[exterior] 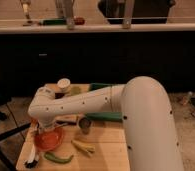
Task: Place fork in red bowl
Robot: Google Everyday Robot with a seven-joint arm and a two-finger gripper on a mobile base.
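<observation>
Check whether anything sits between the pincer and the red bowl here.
Only something held in the pincer, most likely. The arm bends down at the table's left, and the pincer sits right over the red bowl. The metal cup and yellow piece lie to its right, clear of the path. The fork cannot be made out.

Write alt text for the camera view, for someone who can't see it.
A white robot arm reaches left across a small wooden table, its gripper low over the red bowl at the table's left side. Near the bowl lie a green pepper-like piece, a yellow banana-like piece and a small metal cup; the fork cannot be made out.
</observation>
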